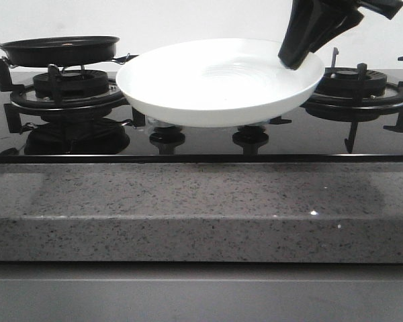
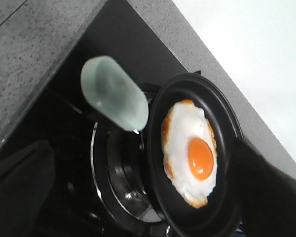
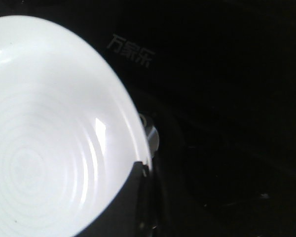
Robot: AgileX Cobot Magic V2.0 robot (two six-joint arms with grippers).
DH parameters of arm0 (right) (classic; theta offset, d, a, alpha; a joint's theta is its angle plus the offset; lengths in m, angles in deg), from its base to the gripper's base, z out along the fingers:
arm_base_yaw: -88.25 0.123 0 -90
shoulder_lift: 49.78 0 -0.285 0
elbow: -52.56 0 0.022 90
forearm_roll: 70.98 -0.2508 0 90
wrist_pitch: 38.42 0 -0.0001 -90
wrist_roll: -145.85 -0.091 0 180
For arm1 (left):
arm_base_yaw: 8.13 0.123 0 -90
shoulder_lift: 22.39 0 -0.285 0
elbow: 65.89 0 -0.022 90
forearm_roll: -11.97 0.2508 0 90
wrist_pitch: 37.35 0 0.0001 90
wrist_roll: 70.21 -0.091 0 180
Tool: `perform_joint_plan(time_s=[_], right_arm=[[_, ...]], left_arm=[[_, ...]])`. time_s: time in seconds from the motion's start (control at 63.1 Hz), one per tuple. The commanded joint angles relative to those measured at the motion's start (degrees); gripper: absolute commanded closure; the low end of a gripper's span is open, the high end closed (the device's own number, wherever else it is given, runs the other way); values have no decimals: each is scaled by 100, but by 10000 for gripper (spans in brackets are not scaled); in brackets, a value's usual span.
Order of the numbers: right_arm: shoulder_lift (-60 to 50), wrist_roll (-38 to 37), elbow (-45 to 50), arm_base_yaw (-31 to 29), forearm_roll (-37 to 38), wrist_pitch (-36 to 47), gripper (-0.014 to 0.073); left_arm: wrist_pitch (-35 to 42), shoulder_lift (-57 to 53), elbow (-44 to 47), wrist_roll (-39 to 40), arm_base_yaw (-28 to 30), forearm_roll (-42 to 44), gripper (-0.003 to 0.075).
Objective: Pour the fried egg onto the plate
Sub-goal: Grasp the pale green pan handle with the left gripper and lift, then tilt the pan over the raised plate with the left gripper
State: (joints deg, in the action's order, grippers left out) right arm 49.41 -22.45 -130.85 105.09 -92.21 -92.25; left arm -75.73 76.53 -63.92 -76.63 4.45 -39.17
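Observation:
The fried egg (image 2: 190, 153), white with an orange yolk and browned edges, lies in the black frying pan (image 2: 187, 217). In the front view the pan (image 1: 60, 48) sits over the left burner and hides the egg. My left gripper (image 2: 140, 163) is out of the front view. Its fingers (image 2: 19, 187) stand wide apart with nothing between the pads, and the right-hand one overlaps the pan's near rim. My right gripper (image 1: 292, 57) is shut on the rim of the white plate (image 1: 215, 80) and holds it above the middle of the hob. The plate also shows in the right wrist view (image 3: 44, 138).
A black glass hob has a left burner (image 1: 70, 84), a right burner with grate (image 1: 359, 84) and two knobs (image 1: 166, 137) under the plate. A speckled grey stone counter edge (image 1: 201, 208) runs along the front. A white wall stands behind.

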Motion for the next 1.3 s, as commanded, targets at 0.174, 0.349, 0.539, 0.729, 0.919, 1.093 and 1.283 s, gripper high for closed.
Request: perform_joint_plan(time_s=[0.174, 0.349, 0.539, 0.729, 0.919, 1.093, 1.283], right_arm=[[-261, 48, -130, -10, -185, 239, 655], [-261, 48, -130, -10, -185, 239, 655], [-261, 48, -130, -10, -185, 239, 655], [-261, 48, -130, -10, -185, 239, 655], [-261, 48, -130, -10, -185, 239, 655], [-261, 48, -130, -10, -185, 239, 655], [-262, 48, -130, -10, -185, 238, 655]], left_arm=[[87, 421, -709, -84, 1, -398, 31], [116, 653, -920, -84, 1, -411, 32], [235, 653, -920, -84, 1, -411, 195], [235, 653, -920, -84, 1, -411, 512], [223, 653, -920, -84, 1, -411, 715], [106, 522, -946, -265, 49, -807, 741], [15, 139, -1096, -738, 65, -1170, 741]])
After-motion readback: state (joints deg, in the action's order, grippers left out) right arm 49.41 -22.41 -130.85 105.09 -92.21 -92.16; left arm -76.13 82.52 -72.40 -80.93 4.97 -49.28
